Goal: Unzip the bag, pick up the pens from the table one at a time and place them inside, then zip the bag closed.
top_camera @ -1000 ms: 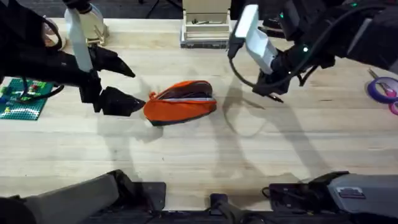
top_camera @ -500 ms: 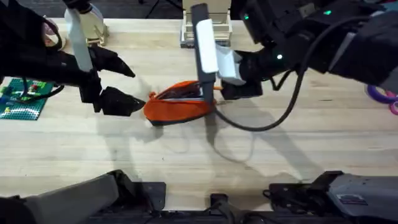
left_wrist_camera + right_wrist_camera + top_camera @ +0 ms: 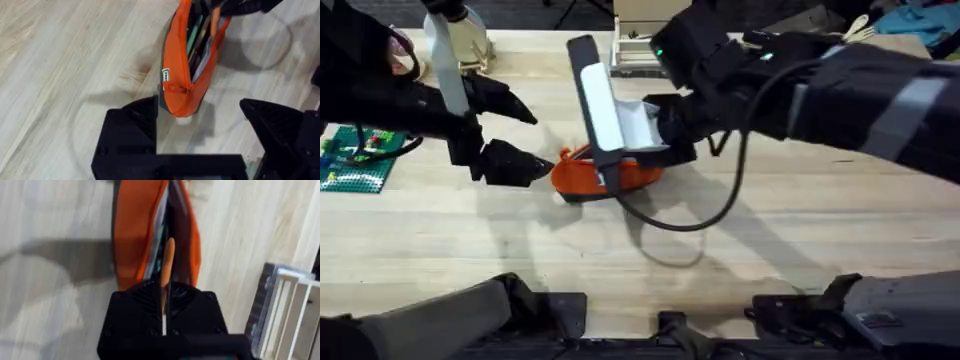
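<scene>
Over the unzipped bag point(image 3: 582, 174) at mid-surface point(image 3: 770, 260), the right arm is stretched across, its gripper point(image 3: 164, 291) pinching an orange pen point(image 3: 167, 260) whose tip is angled into the opening; the left gripper point(image 3: 200, 127) is spread beside the bag's end

My right gripper point(image 3: 165, 297) blocks the bag's point(image 3: 582, 173) open slot from above, its fingers pinching a pen point(image 3: 167, 260). My left gripper point(image 3: 200, 117) hovers beside the bag's near end, fingers spread. The surface point(image 3: 770, 240) in front lies free; a rack point(image 3: 638, 55) stands behind.
</scene>
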You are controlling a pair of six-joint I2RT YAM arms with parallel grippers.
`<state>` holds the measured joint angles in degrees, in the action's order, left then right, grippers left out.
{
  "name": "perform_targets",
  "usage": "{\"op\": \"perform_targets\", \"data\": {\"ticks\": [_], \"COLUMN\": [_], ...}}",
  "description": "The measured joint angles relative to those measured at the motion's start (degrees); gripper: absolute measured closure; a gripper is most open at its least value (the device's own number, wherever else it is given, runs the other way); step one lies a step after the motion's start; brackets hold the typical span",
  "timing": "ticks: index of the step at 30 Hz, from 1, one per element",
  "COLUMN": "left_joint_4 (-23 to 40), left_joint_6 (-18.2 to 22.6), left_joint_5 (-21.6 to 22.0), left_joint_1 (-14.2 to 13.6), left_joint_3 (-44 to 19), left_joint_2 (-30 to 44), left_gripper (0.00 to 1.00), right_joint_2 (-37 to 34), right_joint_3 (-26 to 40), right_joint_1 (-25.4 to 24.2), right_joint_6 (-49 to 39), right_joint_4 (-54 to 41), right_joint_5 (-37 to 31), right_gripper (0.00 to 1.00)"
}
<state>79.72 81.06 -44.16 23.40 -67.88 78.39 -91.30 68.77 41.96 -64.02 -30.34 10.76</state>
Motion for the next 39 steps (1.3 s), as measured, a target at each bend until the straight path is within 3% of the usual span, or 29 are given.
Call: {"op": "perform_targets", "data": {"ticks": [20, 22, 28, 30, 39], "left_joint_4": [0.0, 0.0, 0.0, 0.0, -0.1], "left_joint_6": [0.0, 0.0, 0.0, 0.0, 0.0], "left_joint_5": [0.0, 0.0, 0.0, 0.0, 0.0], "left_joint_1": [0.0, 0.0, 0.0, 0.0, 0.0], "left_joint_3": [0.0, 0.0, 0.0, 0.0, 0.0], "left_joint_2": [0.0, 0.0, 0.0, 0.0, 0.0], "left_gripper": [0.008, 0.008, 0.007, 0.007, 0.008], "right_joint_2": [-8.3, -8.3, -8.3, -8.3, -8.3], "right_joint_3": [0.0, 0.0, 0.0, 0.1, 0.1], "right_joint_1": [3.3, 3.3, 3.3, 3.3, 3.3], "right_joint_6": [4.9, 5.3, 5.4, 5.4, 5.3], "right_joint_4": [9.2, 9.2, 9.3, 9.3, 9.0], "right_joint_5": [1.5, 1.8, 2.2, 2.2, 2.2], "right_gripper": [0.969, 0.884, 0.062, 0.009, 0.004]}}
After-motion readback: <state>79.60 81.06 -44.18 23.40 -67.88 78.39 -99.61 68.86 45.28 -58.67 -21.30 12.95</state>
